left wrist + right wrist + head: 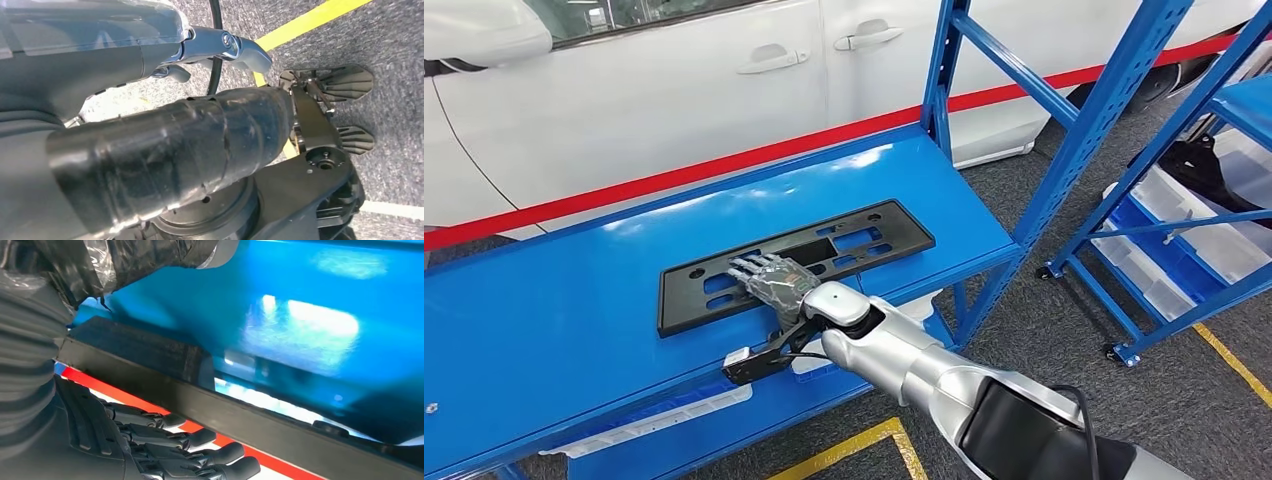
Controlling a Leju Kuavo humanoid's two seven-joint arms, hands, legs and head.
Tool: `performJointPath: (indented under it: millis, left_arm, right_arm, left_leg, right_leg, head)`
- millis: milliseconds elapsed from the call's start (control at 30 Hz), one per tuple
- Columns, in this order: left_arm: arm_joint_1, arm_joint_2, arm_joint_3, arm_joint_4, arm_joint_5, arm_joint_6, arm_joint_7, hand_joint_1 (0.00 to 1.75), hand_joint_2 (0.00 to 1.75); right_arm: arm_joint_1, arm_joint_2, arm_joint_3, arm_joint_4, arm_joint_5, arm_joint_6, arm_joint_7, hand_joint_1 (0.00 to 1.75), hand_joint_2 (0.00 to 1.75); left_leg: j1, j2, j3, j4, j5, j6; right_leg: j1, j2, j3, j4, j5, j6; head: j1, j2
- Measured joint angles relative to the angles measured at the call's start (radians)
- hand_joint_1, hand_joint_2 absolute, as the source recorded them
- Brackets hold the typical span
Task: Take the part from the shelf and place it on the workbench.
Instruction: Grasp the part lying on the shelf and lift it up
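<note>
Black flat rectangular plastic frame [796, 262] with cut-outs lies on the glossy blue metal shelf [544, 330]. Right hand [772, 279] rests atop its middle, fingers [200, 460] extended; grasp cannot be told.

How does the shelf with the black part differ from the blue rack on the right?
The shelf bears a flat black part under the right hand; the rack holds clear bins. The shelf deck is broad and glossy; the rack's frame looks narrower. Both have blue metal frames.
</note>
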Motion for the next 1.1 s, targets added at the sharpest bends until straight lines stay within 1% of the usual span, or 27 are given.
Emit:
performJointPath:
  millis: [133,567,1000,1100]
  left_arm:
    - [-0.005,-0.004,0.012,0.000,-0.001,0.002,0.001,0.00,0.00]
    - [-0.004,-0.010,0.030,0.000,0.000,0.012,0.001,0.00,0.00]
    - [-0.004,-0.011,0.045,0.000,0.002,0.006,0.001,0.00,0.00]
    - [-0.004,-0.011,0.050,0.000,0.009,-0.004,0.002,0.00,1.31]
  right_arm:
    - [0.003,0.022,0.000,0.016,0.022,-0.029,0.024,1.73,1.75]
    - [0.013,0.049,-0.007,0.043,0.036,-0.030,0.034,1.75,1.75]
    - [0.011,0.054,-0.014,0.043,0.043,-0.013,0.034,1.75,1.75]
    - [0.010,0.056,-0.015,0.043,0.047,-0.001,0.032,1.75,1.75]
  left_leg:
    - [0.000,0.000,0.001,0.000,0.000,0.000]
    - [0.000,0.000,0.000,0.000,0.002,-0.002]
    - [0.000,0.000,0.000,0.000,0.001,-0.003]
    - [0.000,0.000,0.000,0.000,0.001,-0.003]
  right_leg:
    - [0.000,0.000,0.001,0.000,0.000,-0.001]
    - [0.000,0.000,0.000,0.000,0.002,-0.002]
    - [0.000,0.000,0.000,0.000,0.001,-0.002]
    - [0.000,0.000,0.000,0.000,0.001,-0.002]
  head:
    - [0.000,0.000]
    - [0.000,0.000]
    - [0.000,0.000]
    - [0.000,0.000]
